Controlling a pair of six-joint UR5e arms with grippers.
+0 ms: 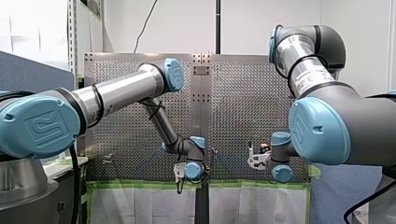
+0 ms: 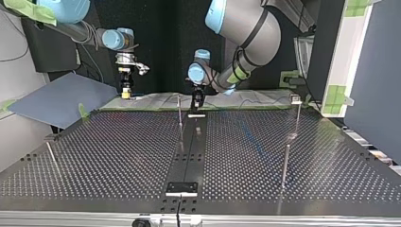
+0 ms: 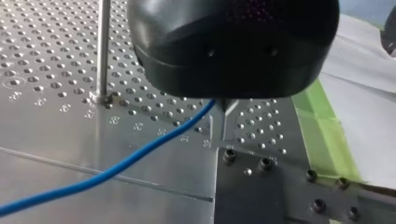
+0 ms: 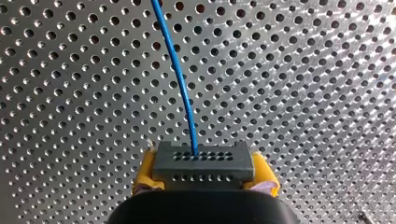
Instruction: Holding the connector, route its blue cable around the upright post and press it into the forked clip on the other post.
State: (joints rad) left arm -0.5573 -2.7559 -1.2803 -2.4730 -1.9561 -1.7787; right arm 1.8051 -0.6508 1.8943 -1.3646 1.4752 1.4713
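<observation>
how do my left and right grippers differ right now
My right gripper shows yellow pads shut on the grey connector; my left gripper shows only a black housing, its grip hidden. The right holds the blue cable at its end; the left sits over it further along, beside an upright post. Both hang low over the perforated table.

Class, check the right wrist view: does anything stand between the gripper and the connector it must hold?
Nothing visible does. The connector already sits clamped between my right gripper's yellow pads, and its blue cable runs ahead over the perforated table.
</observation>
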